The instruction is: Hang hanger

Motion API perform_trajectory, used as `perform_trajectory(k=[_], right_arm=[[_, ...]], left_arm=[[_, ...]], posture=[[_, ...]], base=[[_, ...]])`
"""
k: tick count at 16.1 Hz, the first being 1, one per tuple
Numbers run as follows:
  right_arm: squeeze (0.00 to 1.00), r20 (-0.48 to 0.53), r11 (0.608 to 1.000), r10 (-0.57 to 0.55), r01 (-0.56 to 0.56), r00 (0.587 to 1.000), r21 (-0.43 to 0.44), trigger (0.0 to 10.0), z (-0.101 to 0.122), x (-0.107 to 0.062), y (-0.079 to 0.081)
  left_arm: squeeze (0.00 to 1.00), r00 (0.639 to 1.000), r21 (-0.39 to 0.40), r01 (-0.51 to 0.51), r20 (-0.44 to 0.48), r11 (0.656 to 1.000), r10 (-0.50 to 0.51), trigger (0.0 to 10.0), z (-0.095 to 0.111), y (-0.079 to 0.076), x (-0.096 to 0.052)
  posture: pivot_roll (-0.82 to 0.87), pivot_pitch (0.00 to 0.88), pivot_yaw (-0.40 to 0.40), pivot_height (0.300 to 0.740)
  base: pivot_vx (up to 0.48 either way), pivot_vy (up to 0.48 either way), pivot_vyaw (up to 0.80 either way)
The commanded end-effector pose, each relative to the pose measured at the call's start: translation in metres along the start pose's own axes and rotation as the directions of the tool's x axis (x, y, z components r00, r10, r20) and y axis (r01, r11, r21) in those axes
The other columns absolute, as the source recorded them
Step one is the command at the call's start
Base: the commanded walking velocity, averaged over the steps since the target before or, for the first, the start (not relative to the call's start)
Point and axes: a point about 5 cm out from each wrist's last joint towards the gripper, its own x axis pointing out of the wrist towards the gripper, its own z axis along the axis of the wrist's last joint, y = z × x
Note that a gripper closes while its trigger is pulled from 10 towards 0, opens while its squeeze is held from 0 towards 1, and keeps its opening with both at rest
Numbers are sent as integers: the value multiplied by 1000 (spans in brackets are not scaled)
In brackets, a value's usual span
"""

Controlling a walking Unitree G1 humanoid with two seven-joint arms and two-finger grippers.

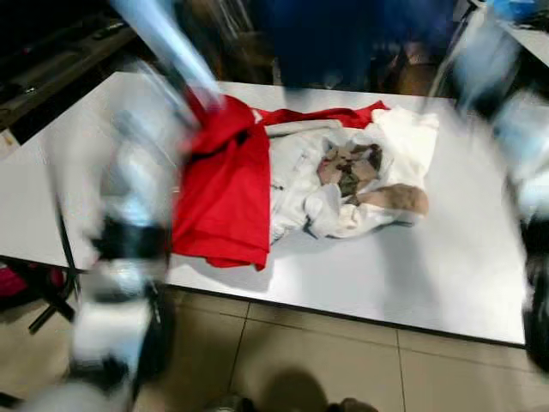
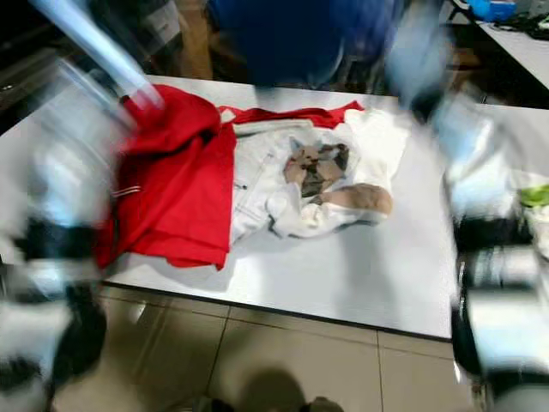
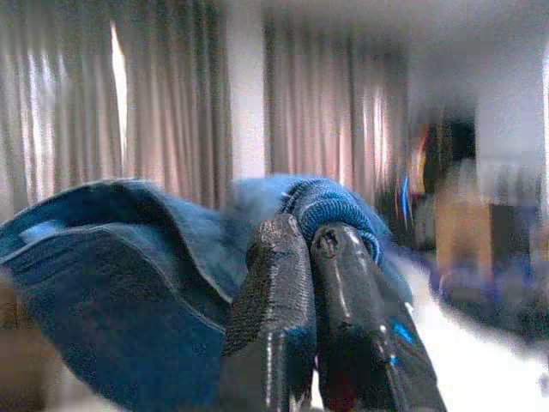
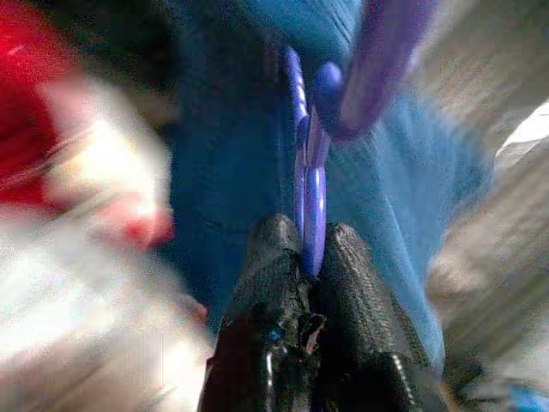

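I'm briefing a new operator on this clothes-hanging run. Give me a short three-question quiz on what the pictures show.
1. True or false: the right gripper has its jaws shut on a purple hanger.
2. What does the left gripper pinch? A) red garment B) blue garment C) white garment
3. Name the colour of the garment lying nearest the robot's left on the white table.

Key:
1. True; the hanger sits between the jaws, with blue cloth behind it.
2. B, the blue garment.
3. Red; the red garment lies beside the white garment.
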Motion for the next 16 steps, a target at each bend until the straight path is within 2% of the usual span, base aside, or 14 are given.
perform_trajectory(k=[1,2,3,4,5,6,7,8,10,11,12,13,14,16], right_arm=[[0,-11,986,167,-168,986,-24,10000,-1,-7,21],[0,-73,913,405,-407,911,-14,10000,-13,-34,54],[0,-90,848,530,-528,843,40,10000,-12,-60,66],[0,-82,847,531,-527,843,62,10000,-7,-67,62],[0,-63,851,524,-520,849,74,10000,0,-74,54],[0,-59,833,552,-548,832,74,10000,8,-84,50],[0,-73,808,589,-587,805,50,10000,15,-93,46],[0,-93,788,615,-615,783,37,10000,21,-100,41],[0,-112,779,625,-626,772,32,10000,36,-110,26],[0,-105,801,596,-599,796,4,10000,47,-114,11],[0,-97,813,580,-583,809,4,10000,50,-116,4],[0,-105,827,558,-562,823,-6,10000,58,-121,-8],[0,-111,833,550,-554,828,-3,10000,64,-126,-16],[0,-77,834,551,-551,831,17,10000,78,-136,-29]], left_arm=[[0,978,24,-15,-206,1000,19,10000,-47,-7,-11],[0,917,60,-56,-391,997,75,10000,-88,-8,-32],[0,853,120,-92,-503,989,140,10000,-103,0,-46],[0,845,151,-119,-503,981,180,10000,-100,8,-47],[0,852,162,-152,-479,975,213,10000,-91,19,-45],[0,876,142,-137,-444,980,186,10000,-81,25,-42],[1000,877,180,-91,-451,979,164,10000,-76,31,-41],[1000,869,203,-54,-473,978,146,10000,-74,36,-43],[1000,853,230,15,-511,973,108,10000,-67,46,-48],[1000,850,227,57,-522,972,71,10000,-56,51,-53],[1000,853,209,76,-521,975,45,10000,-51,52,-56],[1000,848,140,182,-524,973,-84,10000,-42,46,-64],[1000,829,96,236,-540,967,-148,10000,-36,42,-75],[1000,810,25,262,-550,965,-205,10000,-24,40,-94]], posture=[[-125,46,87,740],[-137,49,102,740],[-140,54,112,740],[-143,55,123,740],[-142,54,131,740],[-142,54,132,740],[-143,51,148,740],[-144,49,156,740],[-142,46,162,740],[-141,46,162,740],[-138,45,163,740],[-134,45,159,740],[-131,46,158,740],[-126,49,156,740]], base=[[0,0,0],[0,0,0],[0,0,0],[0,0,0],[0,0,0],[0,0,0],[0,0,0],[0,0,0],[0,0,0],[0,0,0],[0,0,0],[0,0,0],[0,0,0],[0,0,0]])
